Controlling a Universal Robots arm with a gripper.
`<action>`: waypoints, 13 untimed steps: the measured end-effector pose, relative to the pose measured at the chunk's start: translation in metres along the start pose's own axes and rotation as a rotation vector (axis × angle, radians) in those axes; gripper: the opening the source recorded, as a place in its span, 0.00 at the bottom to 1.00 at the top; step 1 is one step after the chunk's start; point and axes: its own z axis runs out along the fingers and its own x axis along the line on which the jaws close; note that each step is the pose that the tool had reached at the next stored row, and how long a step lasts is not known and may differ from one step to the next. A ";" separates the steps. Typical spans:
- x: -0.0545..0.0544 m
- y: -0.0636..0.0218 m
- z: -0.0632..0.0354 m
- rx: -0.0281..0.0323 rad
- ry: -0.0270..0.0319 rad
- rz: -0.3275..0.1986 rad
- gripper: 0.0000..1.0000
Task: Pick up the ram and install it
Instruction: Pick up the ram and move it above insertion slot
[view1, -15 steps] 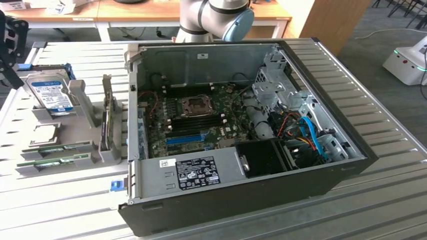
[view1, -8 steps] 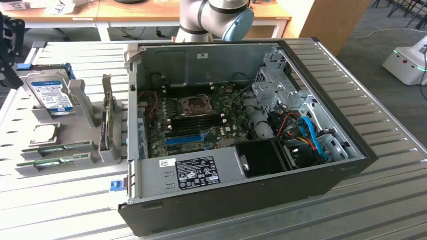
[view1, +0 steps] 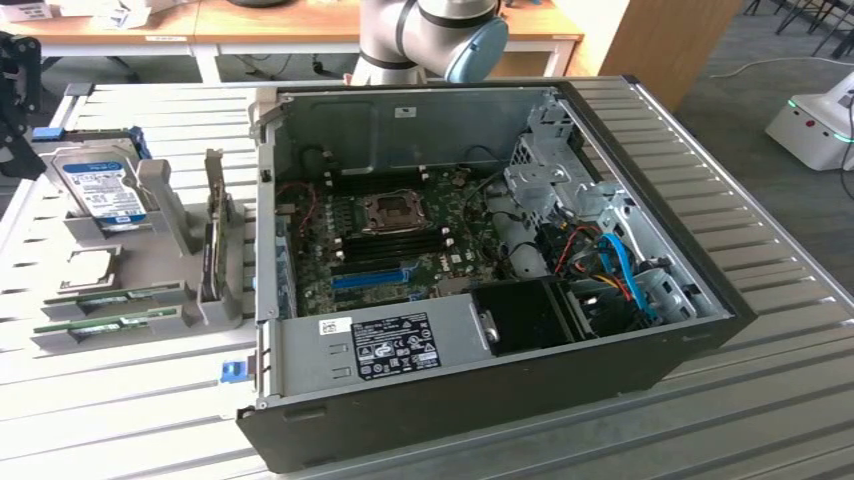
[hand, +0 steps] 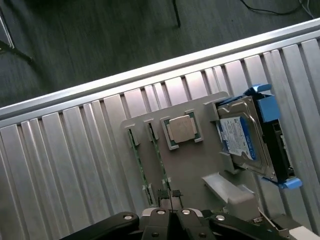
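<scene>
So here's where things stand. The ram (view1: 114, 297) (hand: 157, 154) sits in its slot on the grey holder (view1: 160, 215) (hand: 200, 165). The holder is on the bench (view1: 747, 420), off to the exterior view's left of the open PC case (view1: 667, 330). A 2nd ram stick (view1: 107, 327) (hand: 138, 162) sits in the next slot, just beside it. In the wrist view both are edge-on, so you get 2 thin green lines with no sticker or chips to make out.

The gripper (hand: 170, 194) is clenched, tips pressed together with nothing between them. It hangs over the holder, near one end of the ram. I can't tell if the tips touch anything, and the gripper's body is cut off by the frame edge.

The same holder has a CPU chip (view1: 87, 265) (hand: 182, 130) lying flat between the ram and the hard drive (view1: 104, 190) (hand: 242, 140). The drive is propped at a tilt, blue label showing.

A flat board (view1: 220, 240) stands upright in the holder, edge-on to the exterior view, and I can't tell what it is. A dark shape (view1: 16, 100) is cut off at the exterior view's left edge, no idea there either. The arm (view1: 427, 35) is cropped at the top.

Inside the case the motherboard (view1: 400, 250) lies flat. Its memory slots are too dark and small to read.
</scene>
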 end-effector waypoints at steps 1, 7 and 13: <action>0.000 0.0000 0.0001 -0.0004 0.0008 -0.018 0.11; 0.000 0.0000 0.0008 -0.0025 0.0056 -0.127 0.11; 0.000 0.0000 0.0010 -0.0037 0.0083 -0.189 0.11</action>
